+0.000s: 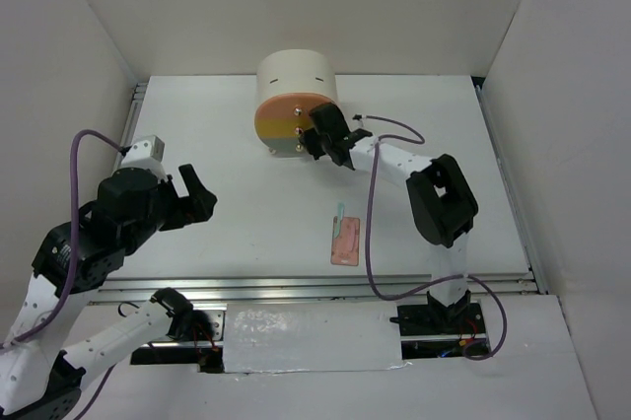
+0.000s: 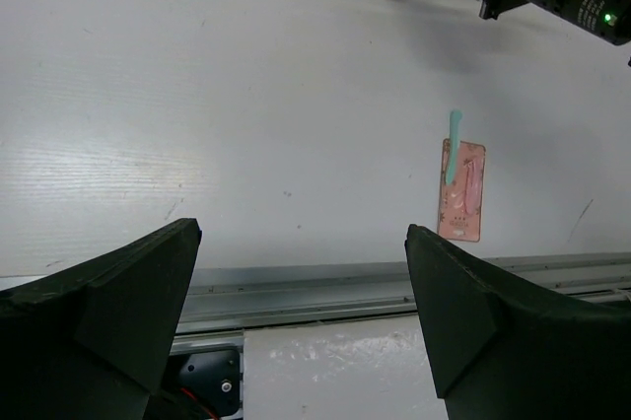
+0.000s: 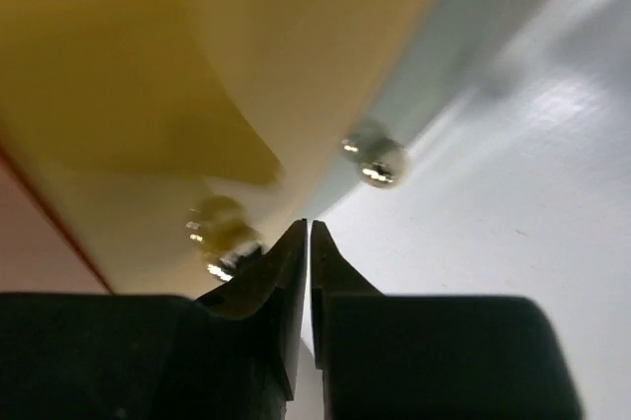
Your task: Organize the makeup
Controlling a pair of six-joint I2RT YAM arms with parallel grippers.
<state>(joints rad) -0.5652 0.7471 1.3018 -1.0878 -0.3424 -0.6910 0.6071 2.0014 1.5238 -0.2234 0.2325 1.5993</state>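
A flat pink palette (image 1: 345, 241) lies on the table's near middle, with a pale teal stick (image 1: 340, 211) resting on its far end. Both also show in the left wrist view, the palette (image 2: 461, 205) and the stick (image 2: 455, 134). My left gripper (image 1: 197, 193) is open and empty above the left side of the table, well left of them (image 2: 301, 233). My right gripper (image 1: 320, 139) is shut on nothing, its tips (image 3: 309, 228) right beside the yellow drawer's knob (image 3: 222, 233). The brushes, orange-pink stick and dark grey case are out of view.
The cream drum-shaped box (image 1: 296, 80) stands at the back middle, its orange, yellow and grey drawer fronts (image 1: 279, 129) facing forward. The grey drawer's knob (image 3: 375, 159) is just left of my right fingertips. A metal rail (image 1: 315, 287) runs along the table's near edge.
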